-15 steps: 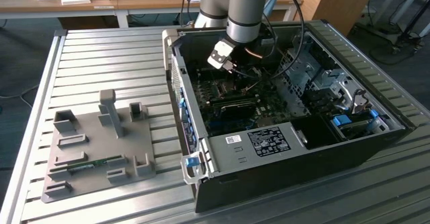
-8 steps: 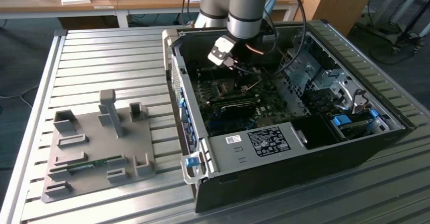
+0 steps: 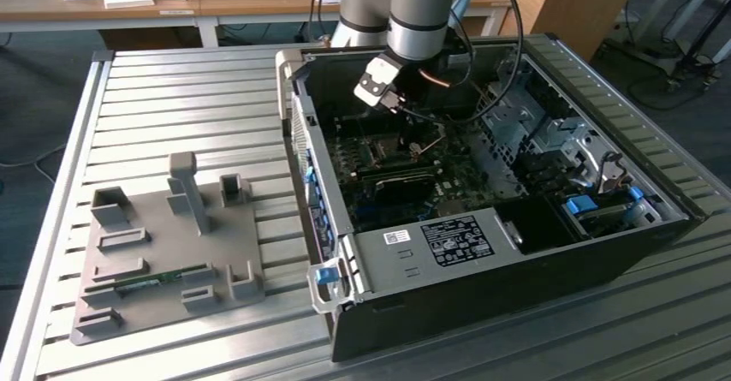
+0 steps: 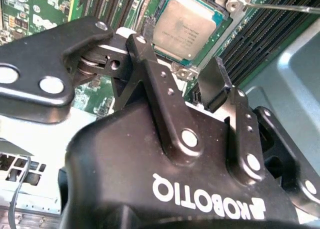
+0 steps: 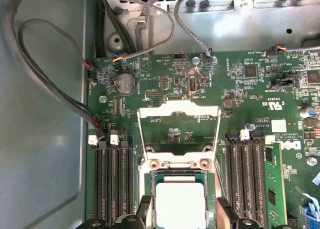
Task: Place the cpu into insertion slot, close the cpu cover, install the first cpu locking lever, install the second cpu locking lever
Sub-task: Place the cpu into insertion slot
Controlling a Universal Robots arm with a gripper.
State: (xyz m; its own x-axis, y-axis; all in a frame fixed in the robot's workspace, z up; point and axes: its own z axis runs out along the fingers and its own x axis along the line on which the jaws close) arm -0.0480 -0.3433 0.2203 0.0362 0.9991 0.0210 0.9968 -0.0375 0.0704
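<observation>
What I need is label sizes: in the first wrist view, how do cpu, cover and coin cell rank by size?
1. cover, swung open, maybe nearer the camera
2. cpu, partly cut off by the picture's edge
3. coin cell, clearly smallest

White lettering [image 4: 210, 200] crosses the black body of the gripper [image 4: 180, 56], upside down in the second wrist view. Faint engraved lines mark the silvery square cpu [image 4: 186, 26]. White silkscreen codes dot the green motherboard [image 5: 250, 89]. A white printed label [image 3: 457, 237] lies on the black box [image 3: 400, 265], its print too small to make out.
</observation>
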